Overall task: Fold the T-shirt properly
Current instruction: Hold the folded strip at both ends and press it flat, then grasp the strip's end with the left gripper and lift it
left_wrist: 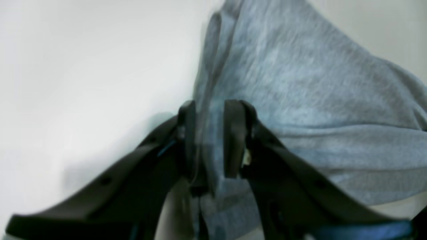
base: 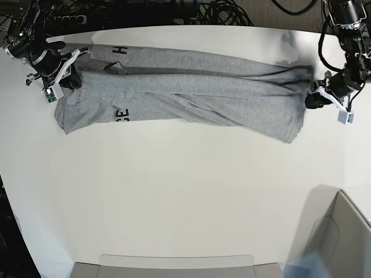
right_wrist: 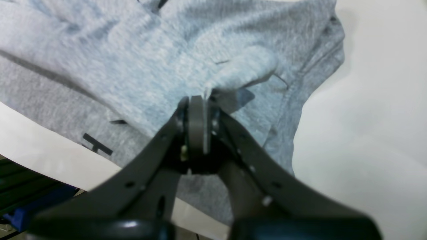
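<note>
The heather-grey T-shirt [base: 191,95] lies stretched in a long folded band across the far part of the white table, with black letters [base: 122,114] showing near its left end. My right gripper [base: 69,78] is at the band's left end. In the right wrist view it [right_wrist: 198,126] is shut on a fold of the T-shirt [right_wrist: 116,66], with black lettering [right_wrist: 96,145] nearby. My left gripper [base: 313,95] is at the band's right end. In the left wrist view it [left_wrist: 210,133] is part open around the T-shirt's [left_wrist: 300,83] edge.
The white table [base: 174,191] stretches toward the near side. A grey bin [base: 342,243] stands at the near right corner and a grey tray edge [base: 174,265] runs along the near side. Dark cables [base: 174,11] lie beyond the far edge.
</note>
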Controlling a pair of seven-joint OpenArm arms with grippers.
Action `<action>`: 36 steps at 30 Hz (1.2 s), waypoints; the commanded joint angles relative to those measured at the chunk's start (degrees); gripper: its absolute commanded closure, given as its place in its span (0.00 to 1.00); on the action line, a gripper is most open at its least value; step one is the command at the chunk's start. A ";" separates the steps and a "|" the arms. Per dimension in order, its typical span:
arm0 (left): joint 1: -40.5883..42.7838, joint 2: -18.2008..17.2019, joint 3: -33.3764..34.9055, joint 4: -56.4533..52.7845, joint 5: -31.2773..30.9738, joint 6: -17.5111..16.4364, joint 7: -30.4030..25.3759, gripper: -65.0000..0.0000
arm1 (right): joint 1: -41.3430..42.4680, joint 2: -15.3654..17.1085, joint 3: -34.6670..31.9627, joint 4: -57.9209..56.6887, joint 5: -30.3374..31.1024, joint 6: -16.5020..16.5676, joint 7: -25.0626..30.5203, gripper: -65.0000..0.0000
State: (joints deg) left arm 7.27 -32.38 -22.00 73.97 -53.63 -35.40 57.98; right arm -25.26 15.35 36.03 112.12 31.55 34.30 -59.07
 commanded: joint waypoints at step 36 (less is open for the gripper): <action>0.16 -0.89 6.04 6.68 5.41 12.67 -4.04 0.64 | -0.81 0.87 -2.58 0.81 0.76 1.08 0.91 1.00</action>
State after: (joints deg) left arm 8.40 -31.88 -15.51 79.90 -47.40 -22.35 55.18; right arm -25.89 15.38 33.08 112.12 31.70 34.30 -59.07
